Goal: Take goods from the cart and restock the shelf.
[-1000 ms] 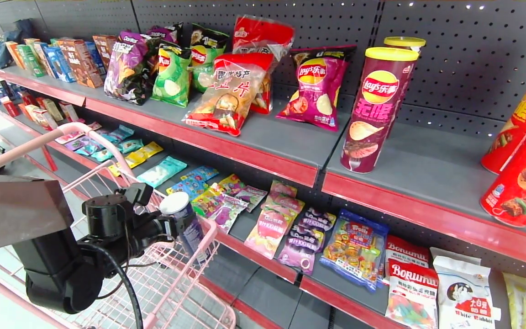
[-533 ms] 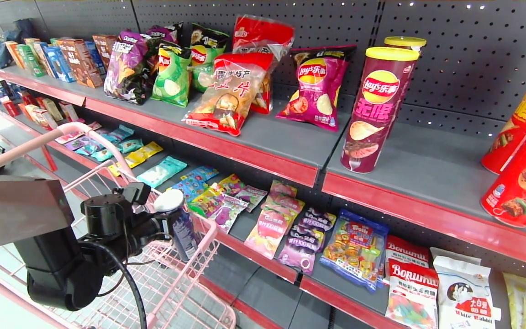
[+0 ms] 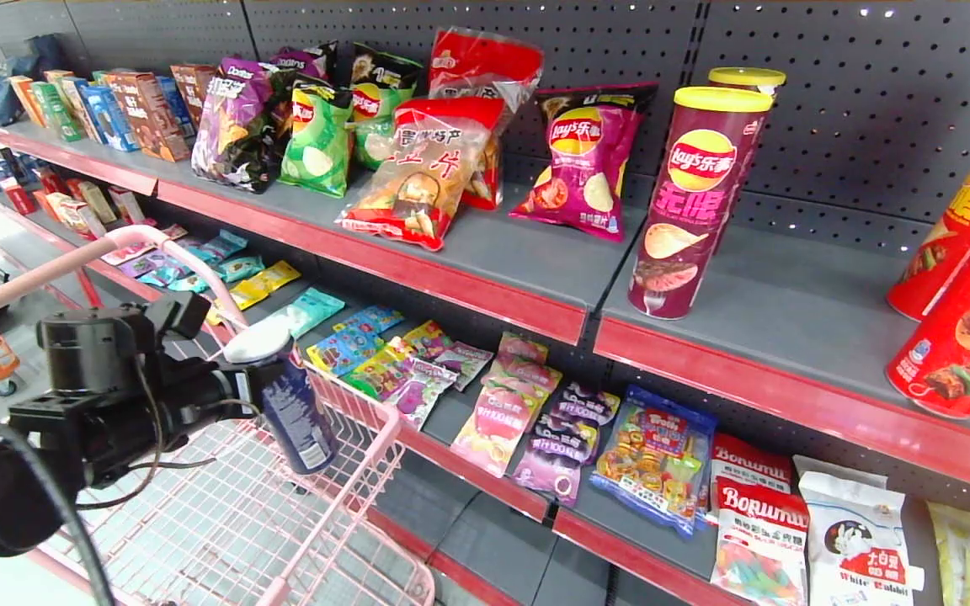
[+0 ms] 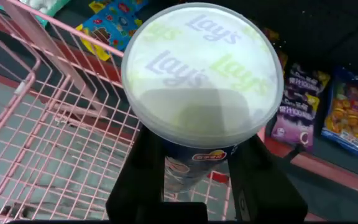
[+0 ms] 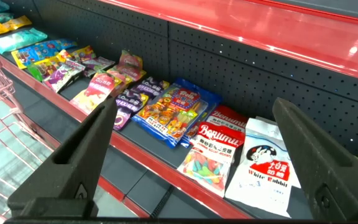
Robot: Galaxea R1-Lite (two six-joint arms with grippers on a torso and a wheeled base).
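Observation:
My left gripper (image 3: 241, 394) is shut on a dark blue chip can (image 3: 291, 412) with a white lid, just below the lid. The can hangs tilted over the front rim of the pink wire cart (image 3: 224, 522). In the left wrist view the can's lid (image 4: 201, 68) sits on top, with the black fingers (image 4: 260, 171) clamped on both sides of the body and the cart's mesh (image 4: 48, 130) below. My right gripper (image 5: 197, 155) is open and holds nothing, facing the lower shelf's candy bags (image 5: 176, 112). The grey upper shelf (image 3: 527, 252) has bare room beside a purple chip can (image 3: 691, 202).
Chip bags (image 3: 418, 168) and boxes (image 3: 140, 109) line the upper shelf to the left, and red chip cans (image 3: 969, 286) stand at the right. Flat candy packs (image 3: 653, 454) cover the lower shelf. The cart's pink handle (image 3: 72, 265) rises at the left.
My left arm has carried the blue can to the left and slightly up over the cart. The can now leans more, with its lid toward the arm.

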